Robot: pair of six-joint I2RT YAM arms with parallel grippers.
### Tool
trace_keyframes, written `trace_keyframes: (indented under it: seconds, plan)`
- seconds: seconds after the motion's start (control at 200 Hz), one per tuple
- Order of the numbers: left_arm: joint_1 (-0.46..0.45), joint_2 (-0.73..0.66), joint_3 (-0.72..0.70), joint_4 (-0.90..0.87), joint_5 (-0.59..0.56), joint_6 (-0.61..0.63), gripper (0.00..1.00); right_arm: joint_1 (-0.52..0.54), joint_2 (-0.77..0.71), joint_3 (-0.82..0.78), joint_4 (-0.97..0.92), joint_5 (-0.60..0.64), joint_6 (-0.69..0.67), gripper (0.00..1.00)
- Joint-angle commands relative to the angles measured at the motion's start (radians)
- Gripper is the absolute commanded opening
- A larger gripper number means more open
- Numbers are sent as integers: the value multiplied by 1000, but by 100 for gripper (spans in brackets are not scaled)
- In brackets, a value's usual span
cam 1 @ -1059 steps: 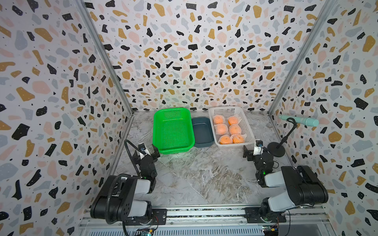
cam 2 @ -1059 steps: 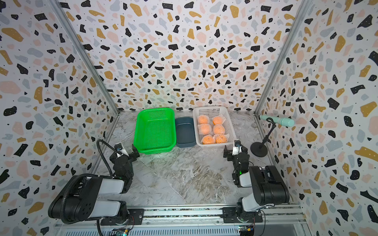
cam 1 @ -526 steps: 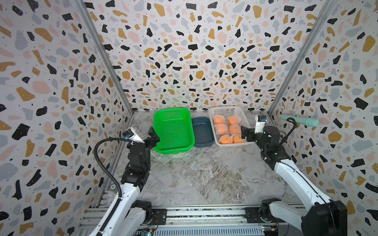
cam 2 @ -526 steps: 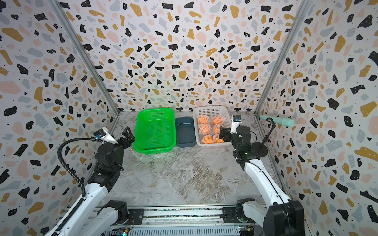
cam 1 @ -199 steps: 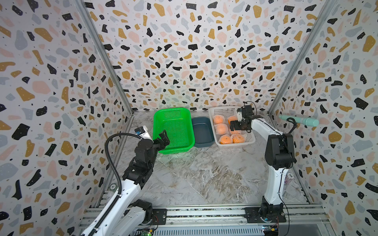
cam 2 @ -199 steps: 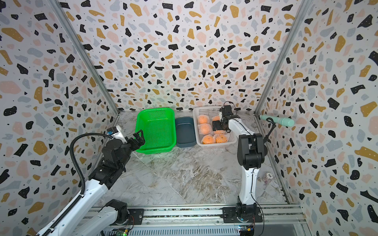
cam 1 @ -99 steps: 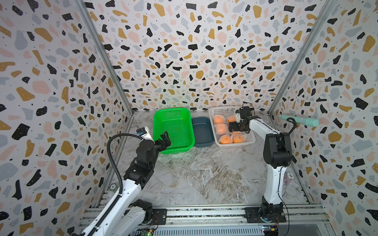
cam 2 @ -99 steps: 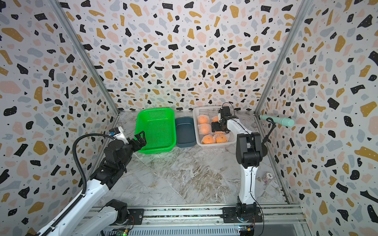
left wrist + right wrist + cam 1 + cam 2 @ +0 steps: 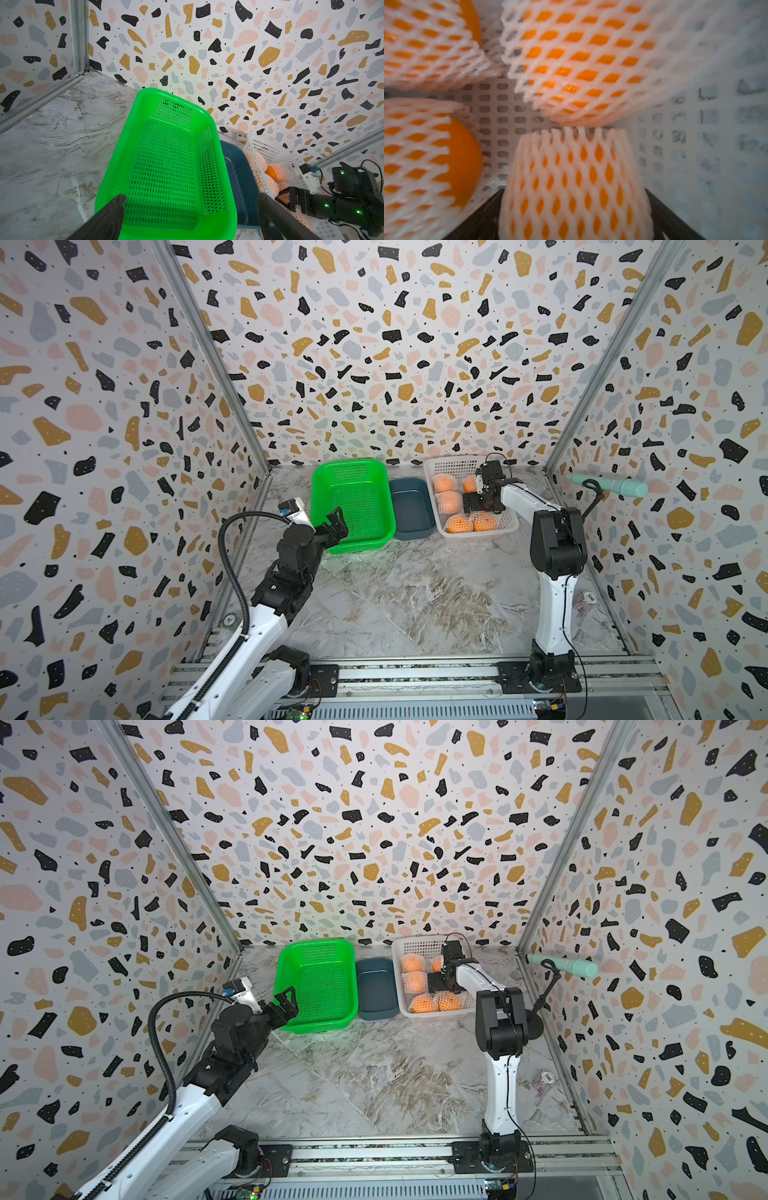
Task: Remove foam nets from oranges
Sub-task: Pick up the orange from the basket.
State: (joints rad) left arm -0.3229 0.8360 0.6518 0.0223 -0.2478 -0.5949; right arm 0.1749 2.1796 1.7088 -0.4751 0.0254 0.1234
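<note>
Several oranges (image 9: 449,502) in white foam nets (image 9: 581,52) lie in the white basket (image 9: 453,464) at the back right, seen in both top views. My right gripper (image 9: 478,504) (image 9: 440,982) reaches down into that basket. In the right wrist view it (image 9: 574,191) stands open, one dark finger on either side of a netted orange (image 9: 571,176). My left gripper (image 9: 334,522) (image 9: 191,197) hangs open and empty over the near end of the green basket (image 9: 353,506).
A dark blue tub (image 9: 411,506) sits between the green basket (image 9: 166,162) and the white basket (image 9: 419,946). A teal-handled tool on a black stand (image 9: 611,485) is by the right wall. A small pale object (image 9: 586,599) lies on the marble floor near that wall.
The right gripper has sunk lower into the white basket, down around a netted orange. The left arm now holds still by the green basket.
</note>
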Motion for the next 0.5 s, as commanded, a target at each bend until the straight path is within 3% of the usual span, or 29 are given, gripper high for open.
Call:
trace_keyframes:
  seconds: [0.0,0.496]
  plan:
    - [-5,-9,8,19,2,12,100,3,-3,48,-2,24,14,94]
    - [-8,-10,6,22,8,9,100,2,-15,69,-15,13,10,87]
